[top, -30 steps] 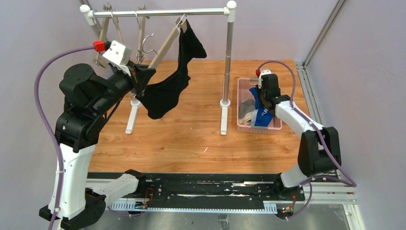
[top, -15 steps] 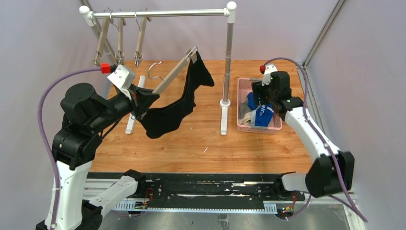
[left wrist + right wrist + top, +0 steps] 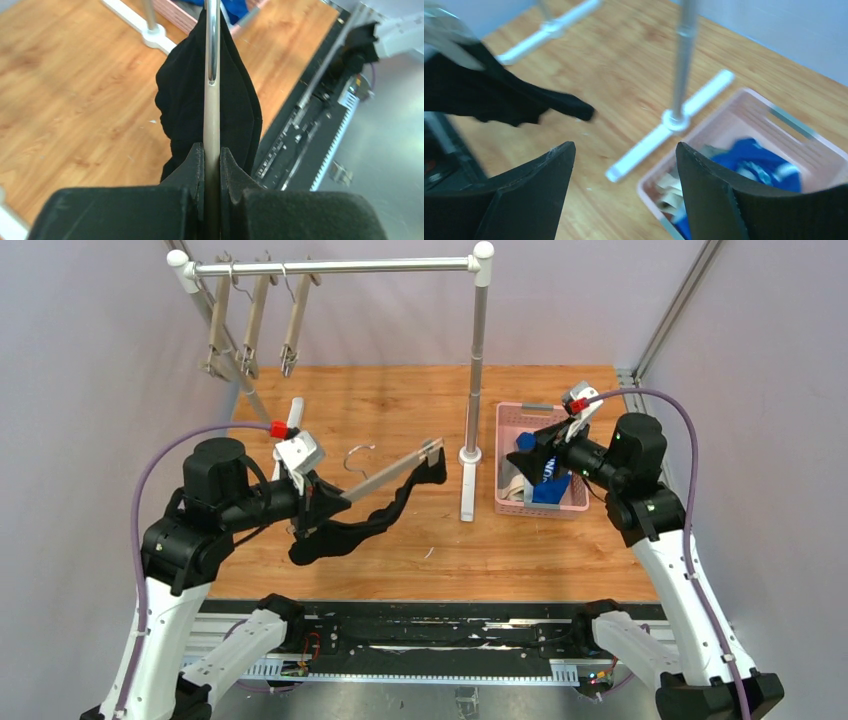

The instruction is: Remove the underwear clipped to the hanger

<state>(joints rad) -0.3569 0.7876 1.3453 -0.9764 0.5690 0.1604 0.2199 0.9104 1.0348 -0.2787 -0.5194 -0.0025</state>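
One black brief (image 3: 365,525) hangs clipped to the hanger (image 3: 395,468), pinched by the left gripper (image 3: 211,152) over the tabletop's near-left part. Right gripper (image 3: 624,147), fingers (image 3: 524,195) wide above the right-edge basket (image 3: 530,510), should grab cloth beside the clip (image 3: 433,448).

Left arm clamped, right arm raised with its jaws apart.
Left arm (image 3: 190,530) rises from its base with the elbow bent and the forearm reaching right and slightly down. Left gripper (image 3: 312,508) has both fingers (image 3: 196,167) pinched tight on the hanger (image 3: 212,105) bar, with no gap showing. Right arm (image 3: 665,550) stands tall from its base, upper joint high, wrist turned left. Right gripper (image 3: 530,447) is spread wide, fingers (image 3: 541,185) well apart.
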